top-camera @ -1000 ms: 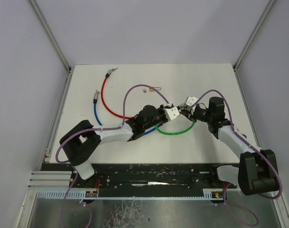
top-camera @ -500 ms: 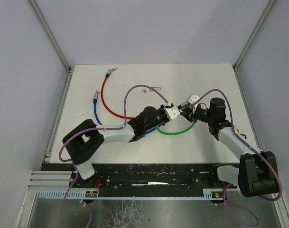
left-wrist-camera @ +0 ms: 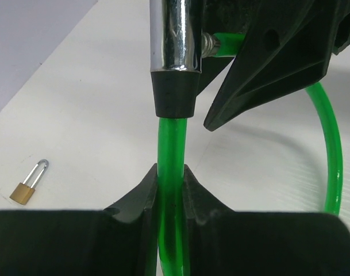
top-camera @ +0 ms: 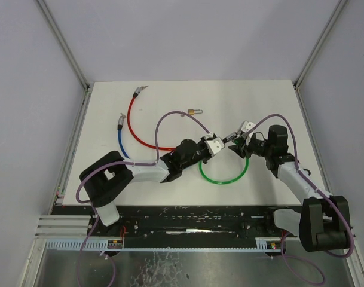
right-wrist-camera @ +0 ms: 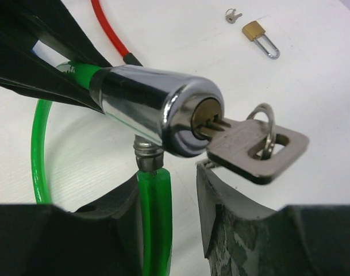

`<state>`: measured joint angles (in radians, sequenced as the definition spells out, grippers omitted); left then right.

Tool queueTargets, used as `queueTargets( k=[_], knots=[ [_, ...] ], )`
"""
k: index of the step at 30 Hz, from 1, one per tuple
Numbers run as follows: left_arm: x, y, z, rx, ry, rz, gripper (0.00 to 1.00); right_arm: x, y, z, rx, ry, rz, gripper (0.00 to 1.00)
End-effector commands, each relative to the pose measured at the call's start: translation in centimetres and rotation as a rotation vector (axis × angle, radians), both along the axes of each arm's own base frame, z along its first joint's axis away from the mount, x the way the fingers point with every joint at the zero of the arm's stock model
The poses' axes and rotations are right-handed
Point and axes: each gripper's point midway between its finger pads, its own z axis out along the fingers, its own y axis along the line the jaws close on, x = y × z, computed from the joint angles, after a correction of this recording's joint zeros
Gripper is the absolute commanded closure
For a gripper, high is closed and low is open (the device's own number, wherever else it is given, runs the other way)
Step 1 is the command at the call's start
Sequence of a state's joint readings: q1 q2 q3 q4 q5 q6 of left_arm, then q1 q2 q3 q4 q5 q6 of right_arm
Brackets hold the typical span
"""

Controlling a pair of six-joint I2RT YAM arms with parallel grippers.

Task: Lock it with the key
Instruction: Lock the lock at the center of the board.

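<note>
Left gripper (left-wrist-camera: 170, 184): mine, pinched narrow on the green cable (left-wrist-camera: 170, 144), just short of where it enters the lock barrel (left-wrist-camera: 175, 34).
Right gripper (right-wrist-camera: 175, 184): mine, jaws apart and clamping nothing; the cable hangs down beside its left finger.
Key (right-wrist-camera: 252, 150): seated in the barrel's keyhole, its flat head and ring sticking out just above my right gripper's gap, apparently free of both fingers.
Cable's metal end (right-wrist-camera: 147, 152): pushed up into the barrel's side, directly over my right gripper's left finger.
Step in hand: I judge it the turning of the key; whether the lock has caught I cannot tell.
Next move calls for: closing my right gripper on the green cable again, by its metal end, while my left gripper braces the cable.
Elsewhere: a brass padlock (right-wrist-camera: 256, 31) lies on the worktop (right-wrist-camera: 312, 86), well beyond my right gripper.
</note>
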<state>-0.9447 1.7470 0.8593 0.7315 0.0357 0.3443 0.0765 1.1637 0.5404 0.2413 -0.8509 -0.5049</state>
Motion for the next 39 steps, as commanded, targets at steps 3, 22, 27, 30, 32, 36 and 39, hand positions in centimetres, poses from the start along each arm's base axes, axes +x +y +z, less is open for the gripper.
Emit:
queueTargets(
  k=[3, 22, 27, 30, 32, 36, 39],
  knots=[
    [-0.3, 0.8, -2.3, 0.043, 0.030, 0.021, 1.00, -0.3, -0.3, 1.2, -0.024, -0.052, 0.025, 0.59],
    [0.6, 1.5, -1.8, 0.000, 0.079, 0.064, 1.00, -2.4, -1.1, -0.9, -0.074, 0.078, 0.024, 0.66],
    [-0.7, 0.7, 0.1, -0.008, 0.059, -0.030, 1.00, -2.2, -0.4, 0.5, -0.029, 0.086, 0.049, 1.00],
    [-1.5, 0.4, 1.4, 0.036, 0.031, -0.107, 1.00, -0.8, -0.4, 2.9, -0.014, -0.007, 0.033, 1.00],
    [-1.7, 0.5, 2.5, 0.070, 0.012, -0.138, 1.00, 0.2, -0.3, 4.6, -0.002, -0.079, 0.028, 1.00],
    [-1.9, 0.6, 4.7, 0.103, -0.032, -0.169, 1.00, 1.6, 0.4, 7.2, 0.066, -0.209, 0.036, 1.00],
    [-1.6, 1.0, 5.0, 0.149, -0.050, -0.173, 1.00, 2.6, 0.7, 8.8, 0.135, -0.289, 0.019, 1.00]
  ],
)
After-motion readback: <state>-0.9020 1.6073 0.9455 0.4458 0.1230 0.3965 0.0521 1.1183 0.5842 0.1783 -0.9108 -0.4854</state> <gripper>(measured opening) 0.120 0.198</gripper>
